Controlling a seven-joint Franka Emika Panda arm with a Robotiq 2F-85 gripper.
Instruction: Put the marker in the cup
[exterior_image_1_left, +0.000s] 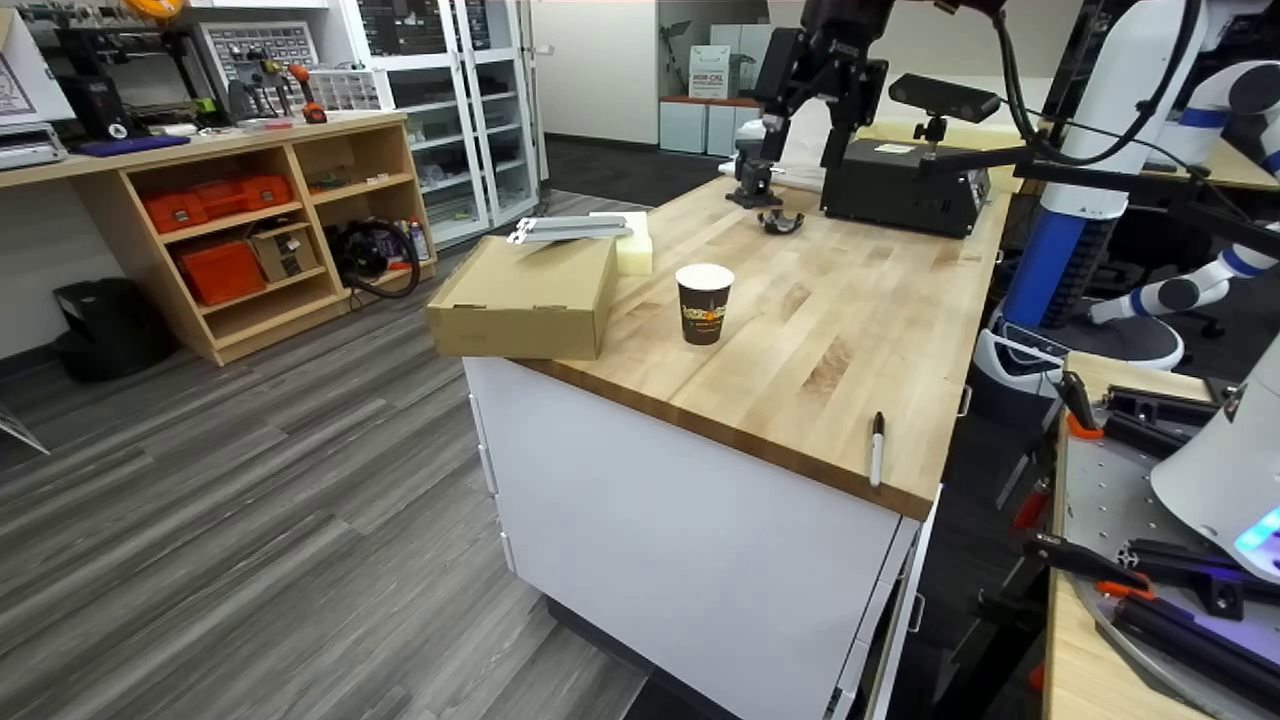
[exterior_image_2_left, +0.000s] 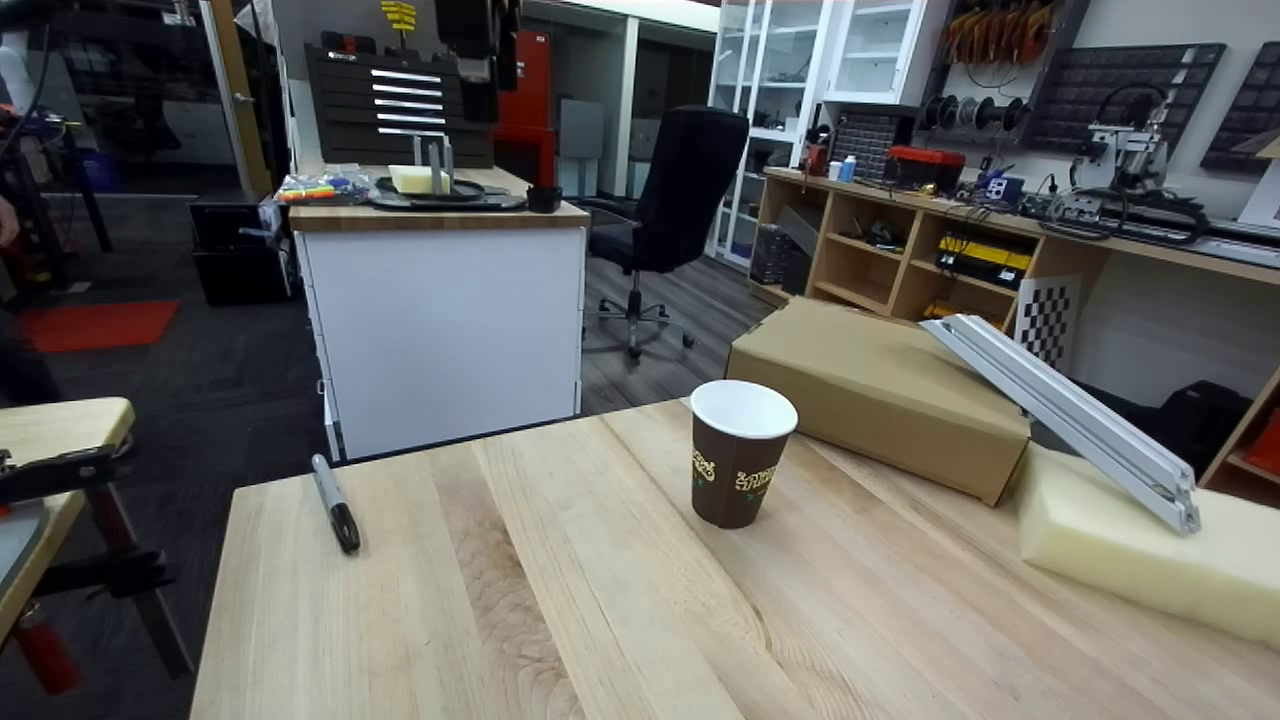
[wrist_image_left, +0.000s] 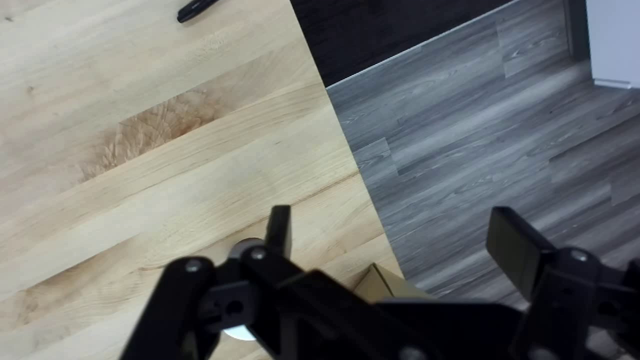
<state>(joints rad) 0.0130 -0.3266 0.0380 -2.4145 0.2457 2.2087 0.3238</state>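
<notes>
Marker (exterior_image_1_left: 877, 455) is lying flat on the counter (exterior_image_1_left: 770, 345), well apart from the cup (exterior_image_1_left: 703, 312). In an exterior view that's about 4 o'clock from the cup, tail end right by the counter's edge and black cap (exterior_image_1_left: 878, 424) aimed at 12. Cup's standing upright, dark brown outside with some printing on it, white rim and inside. Fingers (wrist_image_left: 514, 245) are spread wide with nothing in their grip; in the wrist view one's around 7 o'clock and the other's closer to 4. Both exterior views have them hanging near the top, somewhere between 11 and 1, well above the counter. In the wrist view the marker's capped end just pokes in at around 11, and the cup is down near 7, mostly blocked by the fingers, so I can't make out much of it there. There's also a cardboard box (exterior_image_2_left: 880, 385) just beside the cup, roughly 2 o'clock from it in an exterior view, with a pale yellow foam block (exterior_image_2_left: 1100, 560) at the box's 4 o'clock and some silver metal extrusion (exterior_image_2_left: 1070, 420) lying tilted across the two.
</notes>
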